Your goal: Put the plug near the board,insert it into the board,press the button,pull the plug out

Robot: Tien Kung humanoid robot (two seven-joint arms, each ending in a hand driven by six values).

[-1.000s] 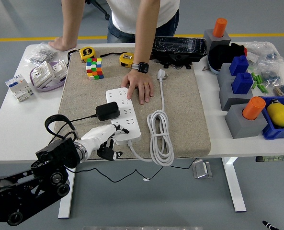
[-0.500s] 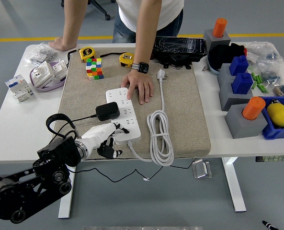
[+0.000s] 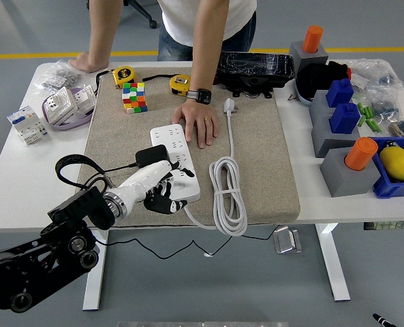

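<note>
A white power strip [image 3: 176,153] lies on the beige mat [image 3: 113,136]. A black plug adapter [image 3: 149,155] with a thin black cord rests against the strip's left side. My left hand [image 3: 162,197] has mostly black fingers, loosely bent and pointing down over the strip's near end. It sits just below the adapter and holds nothing. A person's hand [image 3: 200,126] presses on the strip's far end. The strip's own white plug [image 3: 229,105] and its coiled cable [image 3: 227,194] lie to the right.
A colour cube [image 3: 135,97] and two yellow tape measures [image 3: 180,84] lie at the mat's far side. A black box [image 3: 255,68] is behind. Grey blocks with orange and blue pegs [image 3: 343,160] stand right. Small boxes [image 3: 28,124] lie left.
My left hand has moved up and to the right, from the mat's near edge onto the strip's near end beside the adapter. The person's hand has stayed on the strip.
</note>
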